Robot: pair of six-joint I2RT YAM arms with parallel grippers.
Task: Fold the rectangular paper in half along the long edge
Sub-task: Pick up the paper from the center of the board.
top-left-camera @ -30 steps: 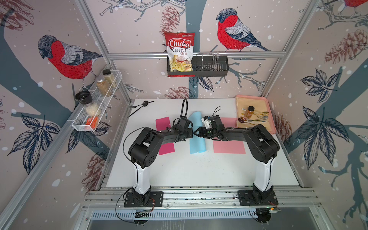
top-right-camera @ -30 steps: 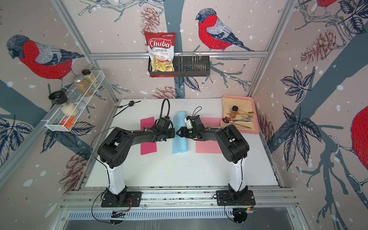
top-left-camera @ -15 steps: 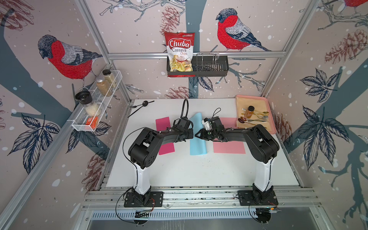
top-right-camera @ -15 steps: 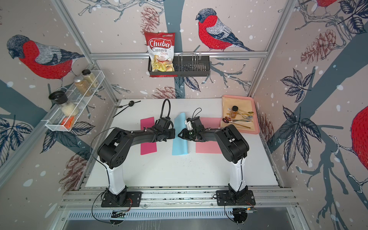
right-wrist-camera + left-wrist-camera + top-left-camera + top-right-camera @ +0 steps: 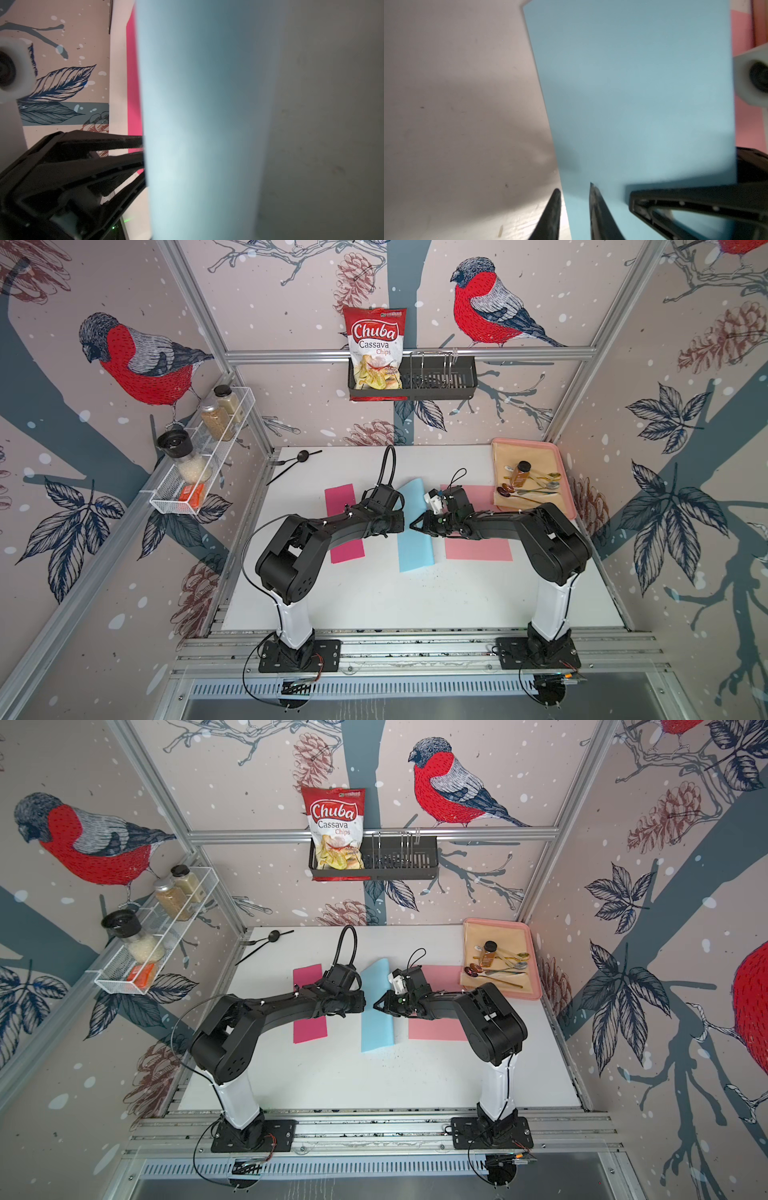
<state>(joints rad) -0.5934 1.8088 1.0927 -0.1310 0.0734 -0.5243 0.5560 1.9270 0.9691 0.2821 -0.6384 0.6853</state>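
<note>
One blue paper (image 5: 415, 549) on the worktop (image 5: 374, 597), left pincer (image 5: 574, 187) parted astride one long edge, right pincer (image 5: 414, 526) above the paper's other side, grip too close to call

The left gripper (image 5: 574, 187) straddles one edge of the blue paper (image 5: 643, 93), its black fingers apart, above the white table (image 5: 456, 104).

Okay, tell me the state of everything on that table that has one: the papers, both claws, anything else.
Light blue rectangular paper: doubled over lengthwise, fold rounded, not pressed flat.
Left claw: open, astride the blue paper's edge.
Right claw: tip at the blue paper; jaws unclear.
Magenta paper strip: flat, partly under the left arm.
Pale pink paper sheet: flat, partly under the right arm.
Small amber bottle: capped, on the pink tray.
</note>
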